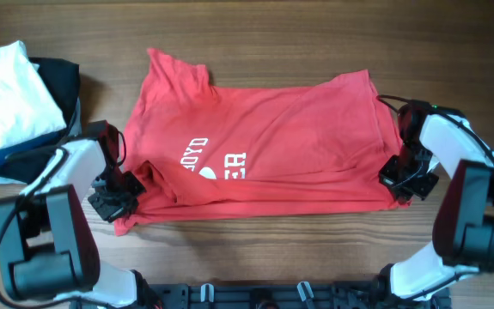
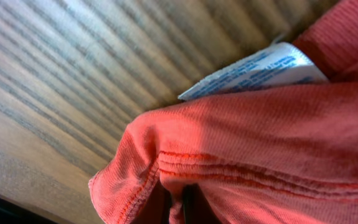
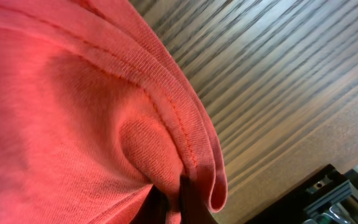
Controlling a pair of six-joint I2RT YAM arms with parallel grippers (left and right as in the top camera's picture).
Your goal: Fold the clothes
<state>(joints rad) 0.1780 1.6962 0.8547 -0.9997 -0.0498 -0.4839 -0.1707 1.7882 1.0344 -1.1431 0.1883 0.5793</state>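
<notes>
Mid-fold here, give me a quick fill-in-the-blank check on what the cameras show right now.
The shirt on the table is ____.
Of the left pincer and right pincer, both gripping the shirt, the folded pile lies nearer the ____ one.
The pile's top garment is ____.
The left wrist view shows a white label with ____ print.
Missing words: red, left, white, blue.

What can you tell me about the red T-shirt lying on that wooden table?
The red knit T-shirt lies spread sideways and wrinkled on the wooden table, white lettering facing up, one short sleeve pointing toward the far edge. Its hems show double stitching, and a white printed care label peeks out near one end. The left gripper and right gripper each pinch a near corner, bunching the cloth.
</notes>
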